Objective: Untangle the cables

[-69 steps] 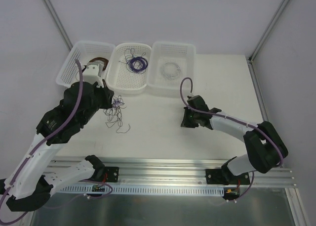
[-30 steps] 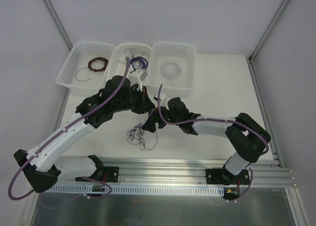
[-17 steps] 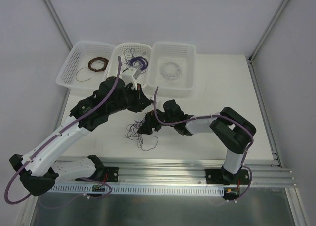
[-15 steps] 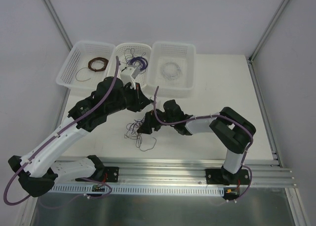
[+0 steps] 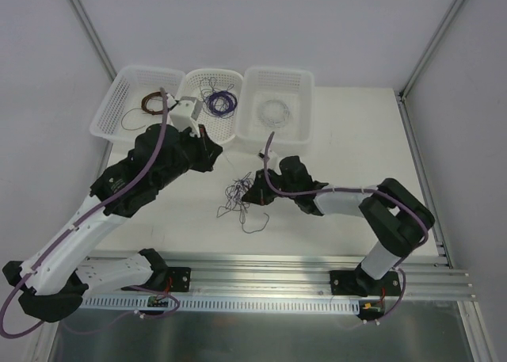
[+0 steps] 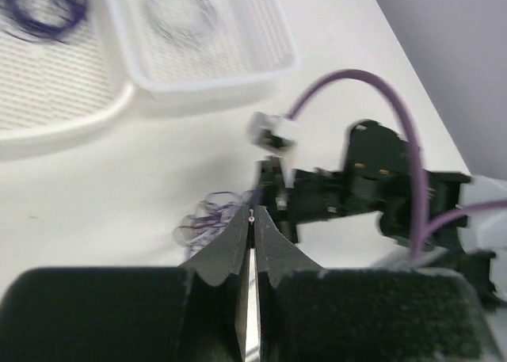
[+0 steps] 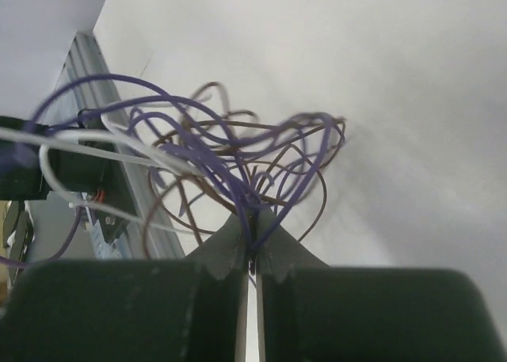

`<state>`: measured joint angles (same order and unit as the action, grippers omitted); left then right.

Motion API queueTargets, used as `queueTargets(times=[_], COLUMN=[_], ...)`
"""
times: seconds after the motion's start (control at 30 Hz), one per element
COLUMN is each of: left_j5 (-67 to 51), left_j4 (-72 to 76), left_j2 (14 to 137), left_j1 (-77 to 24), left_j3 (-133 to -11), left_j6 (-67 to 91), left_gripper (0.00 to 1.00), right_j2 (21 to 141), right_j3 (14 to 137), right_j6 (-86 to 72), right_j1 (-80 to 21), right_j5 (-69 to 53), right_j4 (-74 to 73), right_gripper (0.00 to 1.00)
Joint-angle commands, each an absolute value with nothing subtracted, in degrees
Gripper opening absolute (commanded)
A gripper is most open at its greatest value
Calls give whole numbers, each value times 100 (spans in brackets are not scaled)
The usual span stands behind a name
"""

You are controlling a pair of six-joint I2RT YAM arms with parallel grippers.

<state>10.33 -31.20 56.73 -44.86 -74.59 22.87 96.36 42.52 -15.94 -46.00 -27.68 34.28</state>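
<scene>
At the 6 o'clock edge of the counter [image 5: 348, 140] both arm bases sit on a metal rail [image 5: 261, 267]. Just beyond it, near the middle of the counter, the cables [image 5: 236, 194] lie as a loose tangle of purple, brown and pale loops, with one stray strand trailing toward 5 o'clock. The right hand [image 5: 252, 194] meets the tangle from its 3 o'clock side. Its wrist view shows the fingers pressed together, pinching several purple strands where they converge, and the rest of the loops fan out above the tips.

The left hand [image 6: 251, 219] hangs apart from the tangle, at about its 11 o'clock, with its fingers pressed together. A tiny pale speck sits at their tips, possibly a hair-thin strand, though the blurred wrist view does not settle it.

Along the 12 o'clock edge stand three white baskets in a row. The left basket [image 5: 107, 116] holds a brown coil [image 5: 157, 102], the middle basket [image 5: 190, 128] a purple coil [image 5: 220, 102], and the right basket [image 5: 305, 100] a pale coil [image 5: 275, 111].
</scene>
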Motion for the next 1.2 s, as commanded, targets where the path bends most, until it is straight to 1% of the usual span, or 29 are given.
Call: queueTargets(times=[0.0, 0.03, 0.07, 0.1, 0.13, 0.27, 0.37, 0.47, 0.6, 0.7, 0.87, 0.97, 1.03, 1.07, 1.17], left_j5=[2728, 2907, 3048, 3111, 3042, 2751, 2751, 2760, 2567, 2330, 2145, 1934, 1829, 1793, 1653], left_j4=[-3199, -3321, -3357, -3392, -3410, -3550, -3595, -3674, -3735, -3762, -3771, -3771, -3762, -3770, -3762], left_j2=[5317, 5283, 5265, 5247, 5247, 5264, 5300, 5317, 5291, 5282, 5309, 5317, 5309, 5309, 5309], left_j1=[-4334, -4159, -4027, -3877, -3484, -2700, -2479, -2277, -1812, -1574, -854, -223, -36, 269, 518], left_j3=[-8094, -8147, -8226, -8235, -8235, -8165, -8017, -7727, -7164, -6593, -5610, -5240, -5098, -5002, -4852], left_j6=[1750, 1636, 1600, 1574, 1565, 1643, 1687, 1784, 2047, 2276, 2540, 2540, 2514, 2514, 2540], left_gripper=[0, 0, 0, 0, 0, 0, 0, 0, 0, 0, 0, 0, 0, 0, 0], right_j2=[8817, 8485, 8299, 8140, 7982, 7236, 6752, 6400, 5811, 5521, 5054, 4914, 4834, 4773, 4711], right_j3=[3930, 3885, 3885, 3893, 3911, 3990, 3981, 4016, 4209, 4560, 5281, 5677, 5922, 5993, 6275], right_j6=[-1284, -1257, -1074, -950, -819, -493, -361, -211, -79, -35, 316, 387, 334, 317, 229], right_j1=[-4071, -3974, -3886, -3772, -3727, -3385, -2998, -2594, -1997, -1811, -1583, -1345, -1187, -1152, -1090], right_j5=[-2444, -2374, -2295, -2190, -1814, -1161, -888, -668, -773, -791, -247, -44, 201, 176, 123], right_j4=[2525, 2261, 1615, 1278, 926, -664, -1394, -1992, -2661, -3198, -4120, -4507, -4640, -4728, -4764], right_gripper=[1, 1, 1, 1, 1, 1, 1, 1, 1, 1, 1, 1, 1, 1, 2])
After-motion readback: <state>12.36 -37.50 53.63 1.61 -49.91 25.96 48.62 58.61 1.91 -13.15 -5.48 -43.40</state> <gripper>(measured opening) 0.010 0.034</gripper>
